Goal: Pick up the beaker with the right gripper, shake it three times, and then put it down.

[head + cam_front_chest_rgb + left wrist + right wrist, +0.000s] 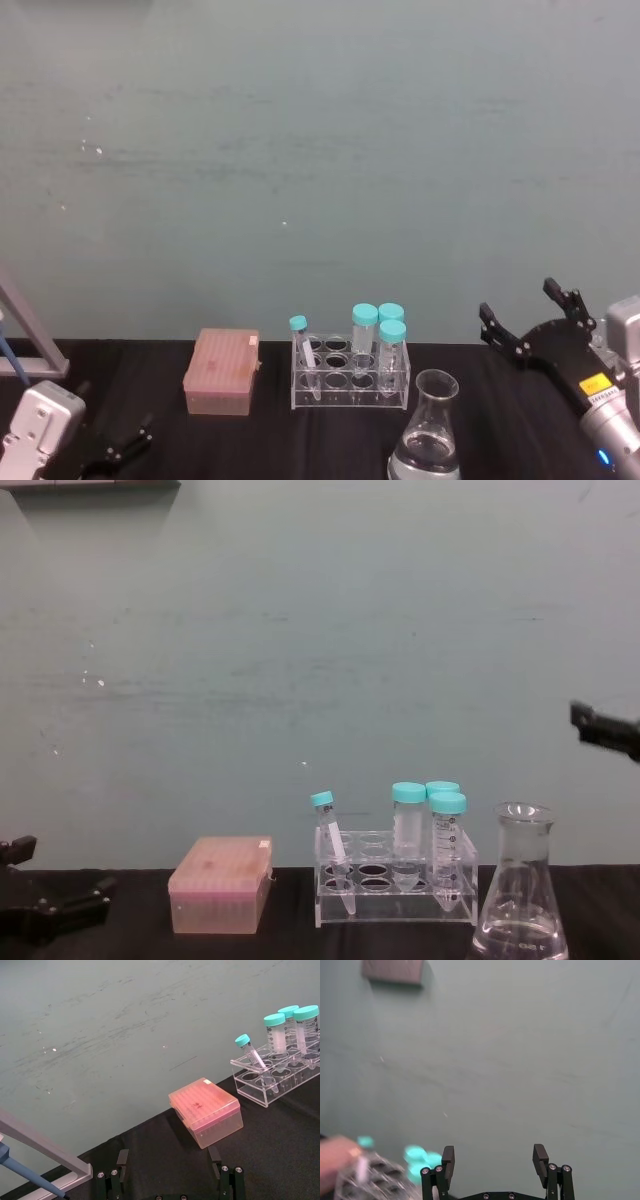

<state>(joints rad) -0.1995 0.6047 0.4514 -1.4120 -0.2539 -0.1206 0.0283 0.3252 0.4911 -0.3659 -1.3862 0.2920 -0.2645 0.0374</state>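
Head view: 1 beaker [425, 440], 1 clear tube rack [350, 375], 4 teal-capped tubes [364, 335] in it (3 large and upright, 1 small leaning at the left end) and 1 pink box [222, 372], all on the black table [270, 440]. The beaker stands upright on its wide base, long axis vertical, neck and flared rim up, with what looks like a little clear liquid inside. It sits at the near edge, just right of and nearer than the rack's right end. The right gripper [520, 305] is right of and beyond the beaker, apart from it, fingers spread wide and holding nothing. The left gripper [125, 443] is parked low at near left.

Left wrist view: the left gripper [167, 1160] has its 2 fingers wide apart and empty. Beyond it are the pink box [206, 1112], then the rack [275, 1080] with the same 4 tubes.

Right wrist view: the right gripper [493, 1155] has 2 fingers wide apart with nothing between them. The teal caps and rack are blurred at a corner, and I can't make out the beaker here.

Chest view: the beaker [520, 900] is upright at near right, taller than the rack [395, 885] just left of it. The pink box [220, 885] is further left. 1 finger [600, 727] of the right gripper shows at the right edge, above rim height and clear of the beaker.
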